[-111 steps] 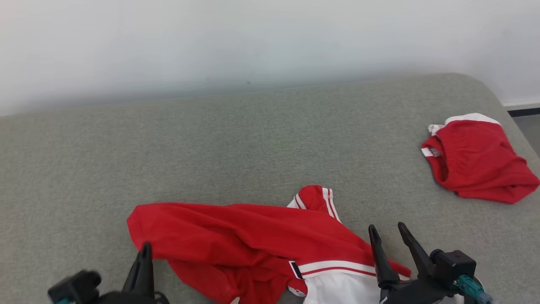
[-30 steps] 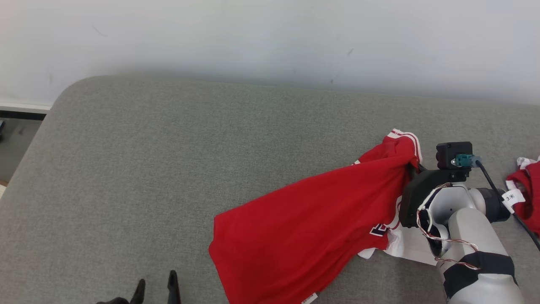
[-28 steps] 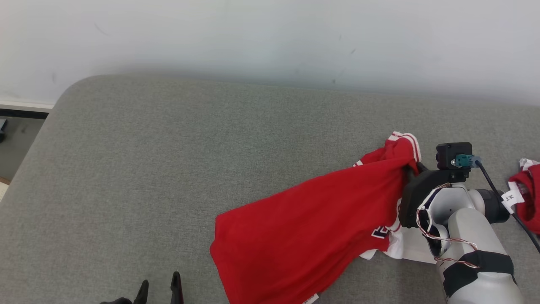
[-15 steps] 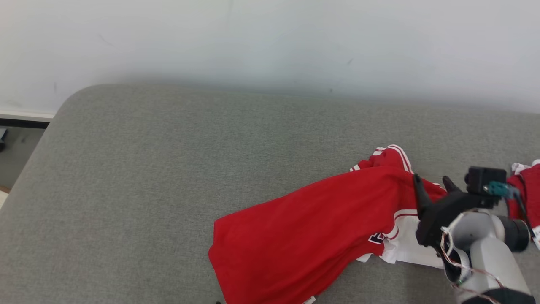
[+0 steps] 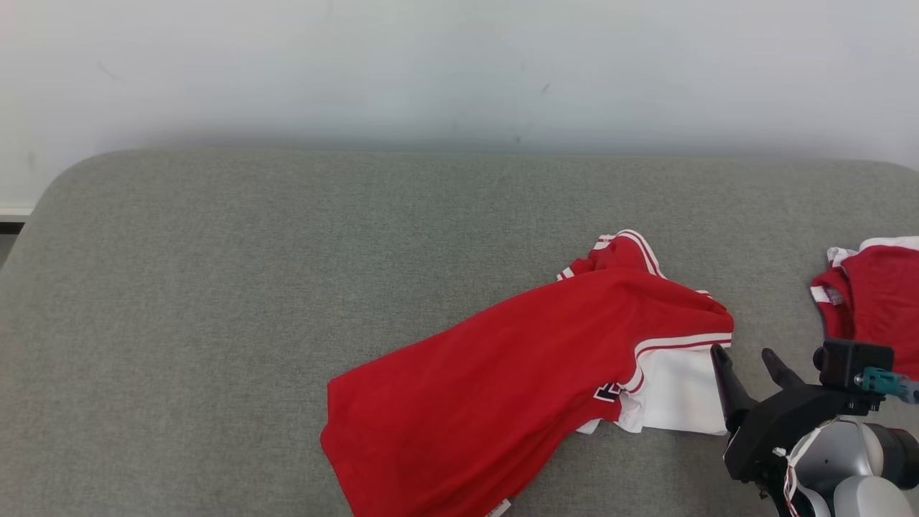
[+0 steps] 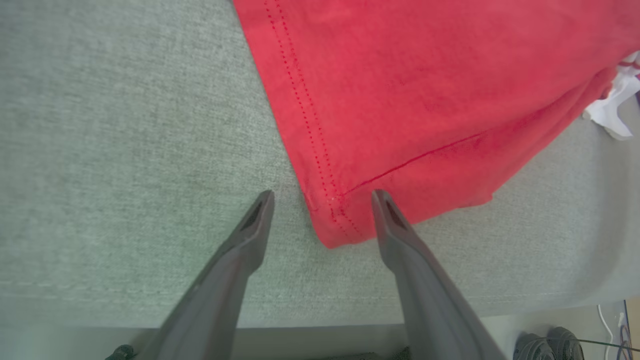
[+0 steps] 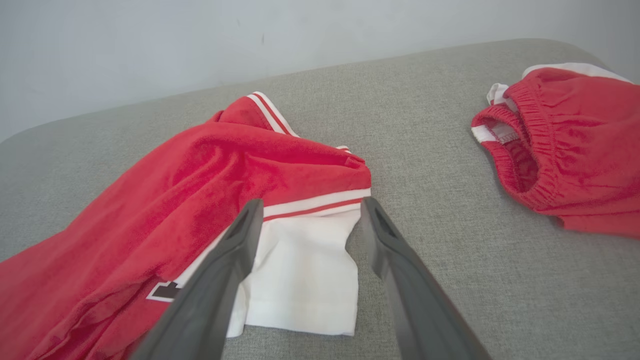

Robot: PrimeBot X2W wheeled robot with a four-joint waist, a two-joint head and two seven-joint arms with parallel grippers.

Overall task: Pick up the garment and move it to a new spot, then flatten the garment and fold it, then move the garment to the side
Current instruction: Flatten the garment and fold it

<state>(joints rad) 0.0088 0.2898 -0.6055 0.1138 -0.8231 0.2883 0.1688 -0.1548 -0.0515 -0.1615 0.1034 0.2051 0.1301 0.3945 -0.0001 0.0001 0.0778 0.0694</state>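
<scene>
A red shirt (image 5: 517, 359) with a white sleeve lies crumpled on the grey cushion (image 5: 287, 273), right of centre. My right gripper (image 5: 743, 353) stands open just right of the white sleeve (image 5: 678, 391), with nothing between its fingers. In the right wrist view the right gripper (image 7: 310, 207) hangs open over the white sleeve (image 7: 305, 270). The left wrist view shows my left gripper (image 6: 322, 197) open above the shirt's hem corner (image 6: 335, 220), with one finger (image 6: 395, 235) over the red cloth.
A second red garment (image 5: 872, 291) with a red elastic waistband lies at the cushion's far right, seen too as red shorts (image 7: 565, 145) in the right wrist view. A pale wall (image 5: 459, 64) backs the cushion. The cushion's front edge (image 6: 300, 310) drops off below the left gripper.
My right gripper has let go of the shirt's upper part and pulled back toward me, now open. The shirt has settled flatter on the cushion. The head camera has shifted.
</scene>
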